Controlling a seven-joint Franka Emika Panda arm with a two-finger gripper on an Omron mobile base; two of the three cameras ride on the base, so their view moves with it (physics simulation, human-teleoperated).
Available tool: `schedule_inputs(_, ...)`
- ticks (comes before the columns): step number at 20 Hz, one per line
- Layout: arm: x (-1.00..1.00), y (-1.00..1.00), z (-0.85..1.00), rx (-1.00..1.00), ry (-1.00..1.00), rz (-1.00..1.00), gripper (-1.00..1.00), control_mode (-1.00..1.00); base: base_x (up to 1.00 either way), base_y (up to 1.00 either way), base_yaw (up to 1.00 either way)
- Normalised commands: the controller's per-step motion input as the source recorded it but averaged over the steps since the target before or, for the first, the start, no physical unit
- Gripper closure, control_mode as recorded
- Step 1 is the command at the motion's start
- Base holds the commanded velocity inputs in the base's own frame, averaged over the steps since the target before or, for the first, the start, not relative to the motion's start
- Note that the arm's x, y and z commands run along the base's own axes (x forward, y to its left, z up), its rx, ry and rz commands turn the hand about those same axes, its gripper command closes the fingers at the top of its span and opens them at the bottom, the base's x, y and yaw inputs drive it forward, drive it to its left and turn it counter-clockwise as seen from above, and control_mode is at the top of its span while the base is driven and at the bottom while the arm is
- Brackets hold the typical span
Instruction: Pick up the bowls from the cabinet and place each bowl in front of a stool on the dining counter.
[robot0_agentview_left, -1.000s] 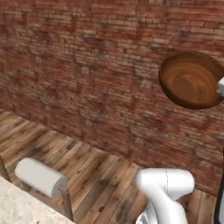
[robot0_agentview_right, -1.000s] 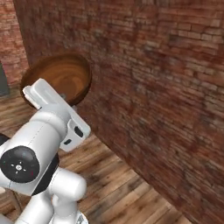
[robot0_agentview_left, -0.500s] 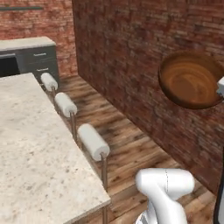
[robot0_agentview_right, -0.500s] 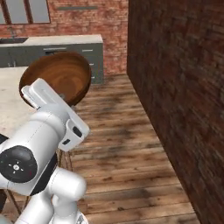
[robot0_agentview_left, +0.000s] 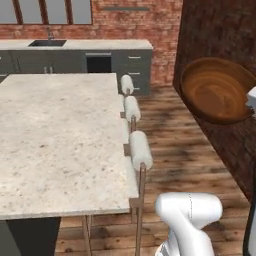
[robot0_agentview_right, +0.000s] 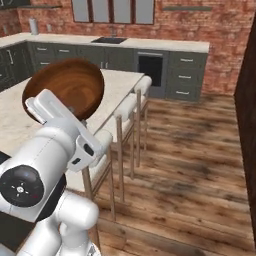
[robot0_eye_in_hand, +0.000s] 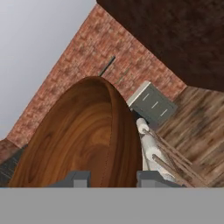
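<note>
While fingers (robot0_eye_in_hand: 109, 177) pinch wood bowl (robot0_agentview_left: 218, 90) rim, beside dining counter (robot0_agentview_left: 55, 140), stools (robot0_agentview_left: 140, 149).

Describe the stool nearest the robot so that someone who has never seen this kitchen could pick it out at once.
Start at the dining counter, the big island with the beige speckled stone top. Three stools with pale roll-shaped cushions on thin wooden legs line its right edge in the left base view. The one meant is the stool at the near end of that row, beside the island's near corner and closest to the white arm.

The white arm is raised high, elbow bent, its gripper (robot0_eye_in_hand: 109, 178) clamped on the rim of the wooden bowl (robot0_eye_in_hand: 83, 140) between its fingertips.
</note>
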Motion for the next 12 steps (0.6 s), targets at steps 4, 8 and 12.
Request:
schedule_inputs(4, 0.00, 0.00, 0.00, 0.00, 0.00, 0.00, 1.00, 1.00, 0.21, -0.71, 0.62)
schedule_inputs(8, 0.00, 0.00, 0.00, 0.00, 0.00, 0.00, 1.00, 1.00, 0.42, -0.77, 0.57)
schedule_inputs(12, 0.00, 0.00, 0.00, 0.00, 0.00, 0.00, 1.00, 1.00, 0.61, -0.75, 0.54)
